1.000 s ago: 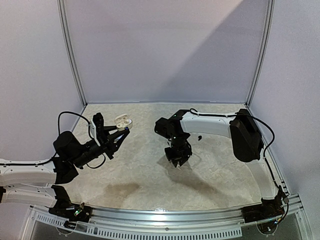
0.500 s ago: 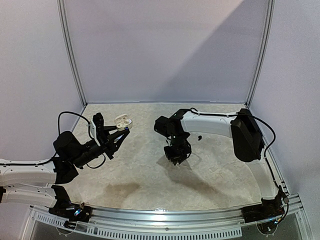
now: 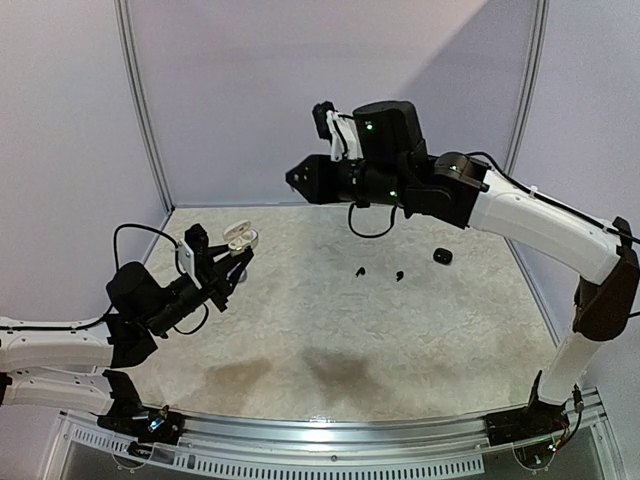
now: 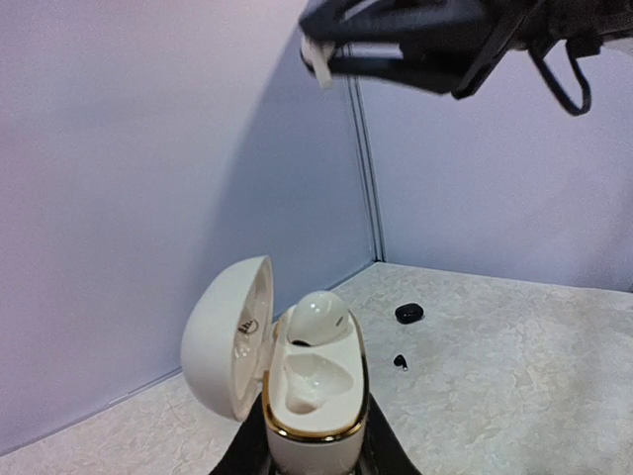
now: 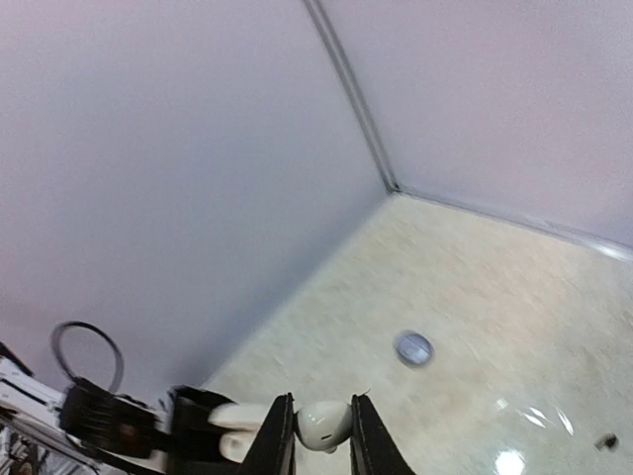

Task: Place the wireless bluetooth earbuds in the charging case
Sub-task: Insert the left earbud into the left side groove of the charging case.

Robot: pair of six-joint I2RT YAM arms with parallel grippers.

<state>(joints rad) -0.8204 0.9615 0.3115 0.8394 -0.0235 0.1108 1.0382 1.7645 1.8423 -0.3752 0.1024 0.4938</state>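
Observation:
The white charging case (image 4: 315, 406) with a gold rim stands upright in my left gripper (image 4: 315, 447), which is shut on its body. Its lid (image 4: 229, 336) hangs open to the left. One white earbud (image 4: 316, 319) sits in the far slot, and the near slot (image 4: 315, 381) is empty. My right gripper (image 5: 316, 427) is shut on a second white earbud (image 5: 324, 424). It hangs high above the table (image 3: 296, 178), up and to the right of the case (image 3: 240, 238). Two black earbuds (image 3: 359, 271) (image 3: 399, 275) lie on the table.
A small black case (image 3: 442, 256) lies at the back right of the table, also seen in the left wrist view (image 4: 408, 313) beside a black earbud (image 4: 399, 362). A small round silvery-grey piece (image 5: 413, 347) lies on the table. Walls close off the back and both sides.
My right arm has lifted from low over the table's middle to high at the back, carrying the white earbud. The left gripper with the case has barely moved.

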